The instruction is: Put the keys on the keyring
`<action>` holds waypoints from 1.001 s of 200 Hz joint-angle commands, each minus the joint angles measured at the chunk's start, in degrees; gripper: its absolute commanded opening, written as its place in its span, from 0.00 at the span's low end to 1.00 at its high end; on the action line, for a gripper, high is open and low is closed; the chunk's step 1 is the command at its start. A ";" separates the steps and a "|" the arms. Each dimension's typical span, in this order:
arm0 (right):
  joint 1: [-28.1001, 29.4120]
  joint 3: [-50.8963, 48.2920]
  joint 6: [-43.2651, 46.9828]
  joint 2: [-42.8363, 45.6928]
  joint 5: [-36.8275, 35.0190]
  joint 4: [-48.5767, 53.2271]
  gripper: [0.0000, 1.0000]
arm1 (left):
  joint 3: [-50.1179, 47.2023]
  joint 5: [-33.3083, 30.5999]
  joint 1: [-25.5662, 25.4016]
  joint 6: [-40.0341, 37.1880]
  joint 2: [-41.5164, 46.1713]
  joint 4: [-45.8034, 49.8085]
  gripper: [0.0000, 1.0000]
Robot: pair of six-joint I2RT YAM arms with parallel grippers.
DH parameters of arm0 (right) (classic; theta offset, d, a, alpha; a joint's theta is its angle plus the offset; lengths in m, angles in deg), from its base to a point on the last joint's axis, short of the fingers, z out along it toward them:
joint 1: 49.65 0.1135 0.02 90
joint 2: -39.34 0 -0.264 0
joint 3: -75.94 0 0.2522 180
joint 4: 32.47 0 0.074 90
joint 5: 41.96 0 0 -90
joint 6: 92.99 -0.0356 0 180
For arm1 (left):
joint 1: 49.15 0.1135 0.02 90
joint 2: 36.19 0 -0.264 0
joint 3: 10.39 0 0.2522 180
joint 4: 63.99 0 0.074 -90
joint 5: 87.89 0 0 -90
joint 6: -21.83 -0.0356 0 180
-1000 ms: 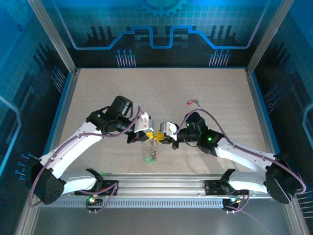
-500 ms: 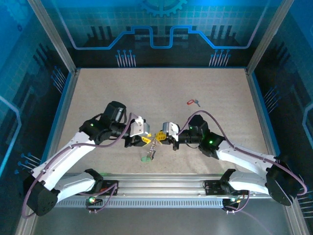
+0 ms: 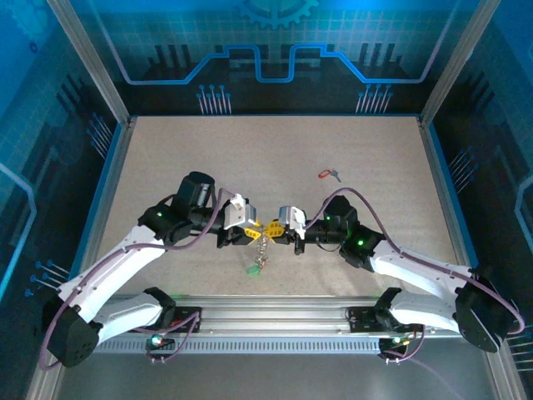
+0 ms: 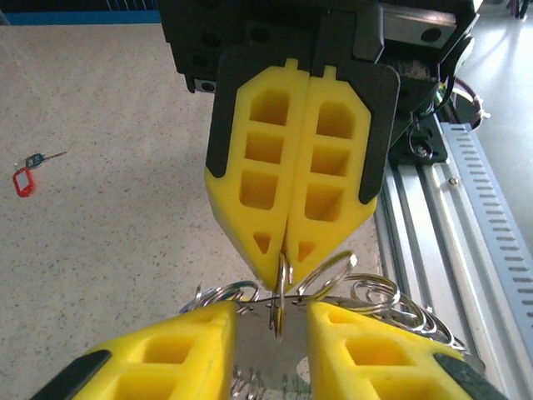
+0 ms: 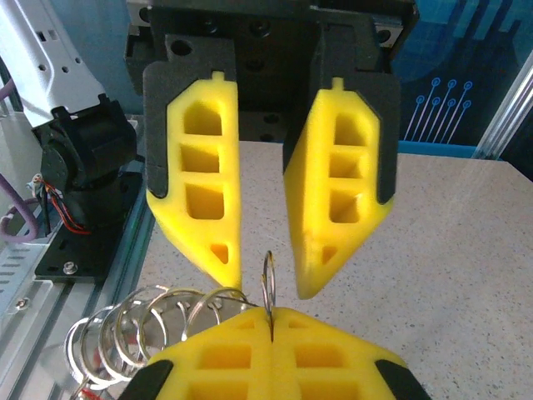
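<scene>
Top camera: my yellow-fingered left gripper and right gripper meet tip to tip at centre. The thin wire keyring dangles between them toward 6 o'clock, a green tag lowest. The tiny metal key with the red oblong tag lies well apart, at 1 o'clock.

Left wrist: the left gripper stands spread at 6 o'clock around the keyring (touching a pad? I can't tell); the right gripper at 12 is pressed together on it.

Right wrist: the right gripper pinches the keyring at 6 o'clock, the left gripper gaping at 12.
</scene>
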 commanded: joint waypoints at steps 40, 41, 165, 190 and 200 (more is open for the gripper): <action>-0.66 0.06 -0.86 1.13 0.93 -4.43 0.00 | -1.14 3.00 0.51 -0.47 0.31 -1.45 0.09; -0.65 0.03 -0.83 1.11 0.93 -4.40 0.00 | -1.15 3.02 0.51 -0.53 0.35 -1.42 0.09; -0.10 -1.22 -1.64 1.01 -1.11 -7.51 0.00 | -5.43 7.28 0.64 5.02 3.13 -12.39 0.06; -0.11 -0.98 -1.62 1.28 -0.57 -6.77 0.00 | -4.65 6.34 0.60 2.95 3.33 -9.40 0.00; -0.01 -0.78 -1.35 1.15 -0.59 -6.28 0.00 | -4.71 6.26 0.62 2.90 3.71 -9.55 0.00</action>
